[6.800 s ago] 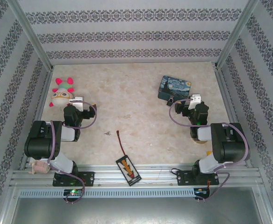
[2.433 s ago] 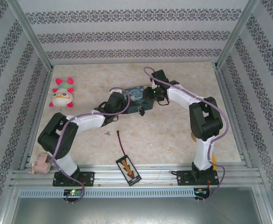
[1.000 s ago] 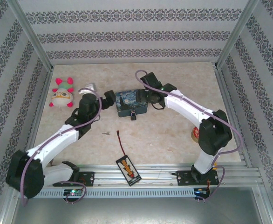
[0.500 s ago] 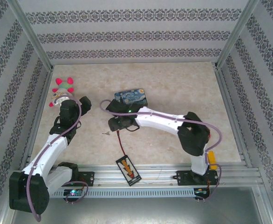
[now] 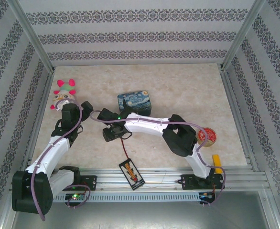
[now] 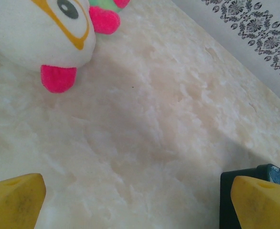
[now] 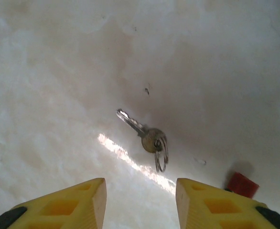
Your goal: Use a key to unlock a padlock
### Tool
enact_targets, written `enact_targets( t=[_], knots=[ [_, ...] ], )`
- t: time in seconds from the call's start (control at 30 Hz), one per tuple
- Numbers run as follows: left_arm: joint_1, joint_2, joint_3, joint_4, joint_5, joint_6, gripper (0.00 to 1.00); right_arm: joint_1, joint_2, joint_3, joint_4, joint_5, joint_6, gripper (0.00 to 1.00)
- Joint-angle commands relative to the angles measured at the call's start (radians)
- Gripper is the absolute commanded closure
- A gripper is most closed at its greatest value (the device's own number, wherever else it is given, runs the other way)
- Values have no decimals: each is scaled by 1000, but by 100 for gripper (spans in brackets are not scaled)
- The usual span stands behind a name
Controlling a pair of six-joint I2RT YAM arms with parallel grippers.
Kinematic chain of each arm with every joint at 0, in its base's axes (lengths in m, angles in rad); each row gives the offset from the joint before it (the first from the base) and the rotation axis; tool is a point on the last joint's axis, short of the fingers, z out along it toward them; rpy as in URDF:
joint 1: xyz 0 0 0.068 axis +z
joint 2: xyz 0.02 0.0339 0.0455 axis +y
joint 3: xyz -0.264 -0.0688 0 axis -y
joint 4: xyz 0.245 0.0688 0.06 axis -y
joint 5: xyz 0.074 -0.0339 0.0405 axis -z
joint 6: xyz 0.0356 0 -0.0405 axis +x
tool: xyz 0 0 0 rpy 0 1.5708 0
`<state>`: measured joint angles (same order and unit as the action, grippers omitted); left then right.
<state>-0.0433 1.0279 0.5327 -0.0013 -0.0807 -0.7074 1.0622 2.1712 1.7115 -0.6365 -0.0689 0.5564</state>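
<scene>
A small silvery key (image 7: 147, 138) on a split ring lies flat on the pale table. My right gripper (image 7: 140, 186) hovers just short of it, open, its yellow fingers (image 7: 63, 205) apart with bare table between them. From above, the right gripper (image 5: 109, 133) is stretched across to the left of centre, in front of the starry-night tin (image 5: 134, 101). The padlock is hidden, with the right arm crossing the tin's front. My left gripper (image 6: 136, 191) is wide open over bare table beside the plush toy (image 6: 35, 38), and from above the left gripper (image 5: 77, 108) is seen at the left.
A black pack (image 5: 131, 172) with an orange label lies at the near edge, its red wire (image 5: 123, 145) running up to a red end (image 7: 241, 184) near the key. A tape roll (image 5: 207, 135) sits at the right. The tin's corner (image 6: 269, 171) is by my left finger.
My right arm has left the tin and swung down-left over the key, its jaws narrowing. My left arm has drawn back from the tin toward the plush toy.
</scene>
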Motion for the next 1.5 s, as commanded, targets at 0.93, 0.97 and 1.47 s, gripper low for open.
enact_targets(
  t=[0.93,0.97,1.47],
  knots=[
    [23,-7,-22,35,44,-16,1,-33,145,104,-77,45,20,76],
    [23,-5,-23,36,45,-17,1,-36,142,102,-78,48,22,80],
    [26,-34,16,43,49,90,1,-42,-62,-65,22,173,-28,100]
  ],
)
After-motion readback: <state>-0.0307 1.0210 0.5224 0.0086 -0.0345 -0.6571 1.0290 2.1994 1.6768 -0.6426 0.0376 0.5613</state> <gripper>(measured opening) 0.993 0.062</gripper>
